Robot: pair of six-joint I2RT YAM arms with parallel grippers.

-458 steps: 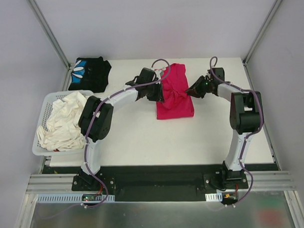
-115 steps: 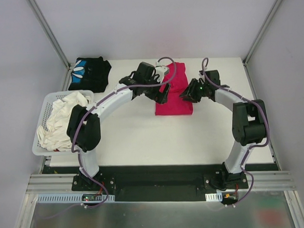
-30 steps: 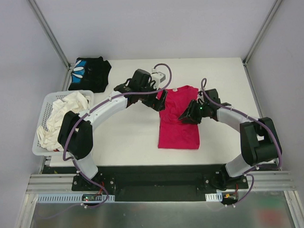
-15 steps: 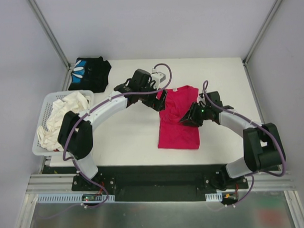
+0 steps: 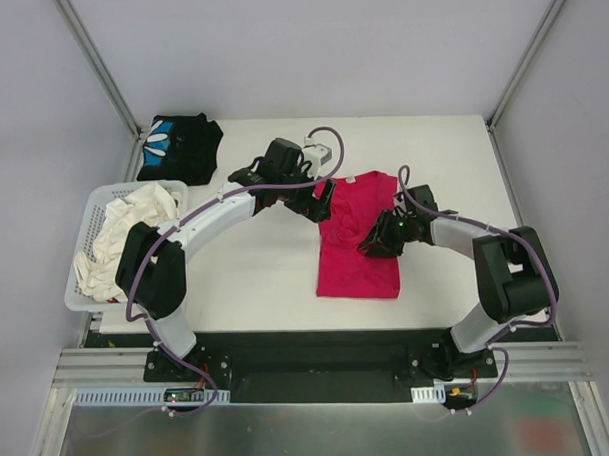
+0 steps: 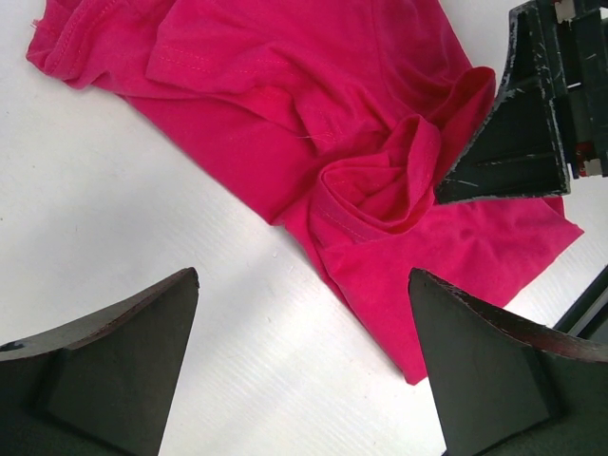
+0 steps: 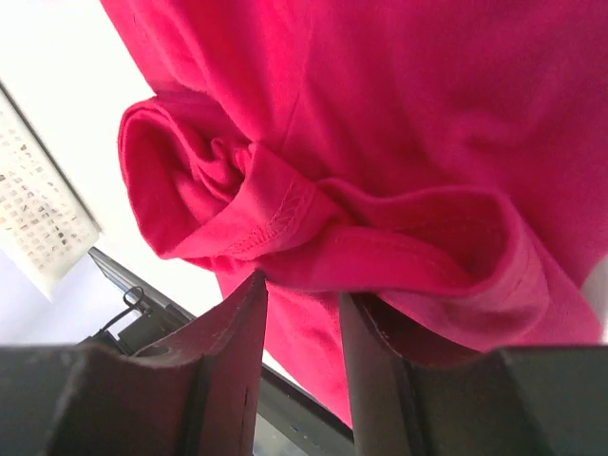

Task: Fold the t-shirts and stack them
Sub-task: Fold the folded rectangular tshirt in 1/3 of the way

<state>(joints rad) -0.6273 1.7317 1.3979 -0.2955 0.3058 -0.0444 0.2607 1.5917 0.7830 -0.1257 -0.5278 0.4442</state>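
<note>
One magenta t-shirt [image 5: 358, 261] lies rumpled; my right gripper [image 7: 300, 285] is part open at its bunched fold, likely to pull it flat; my left gripper [image 6: 302, 277] hovers spread.

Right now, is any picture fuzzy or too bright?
Right wrist view: its own fingers are fuzzy, the red shirt sharper, the table blown out white. Left wrist view: stitching crisp, table glary. Top view: even light, soft shadows.

Open tabletop [image 5: 256, 275] lies left of the magenta t-shirt [image 5: 358, 261]; the basket [image 5: 87, 304] walls off that side's edge.
</note>
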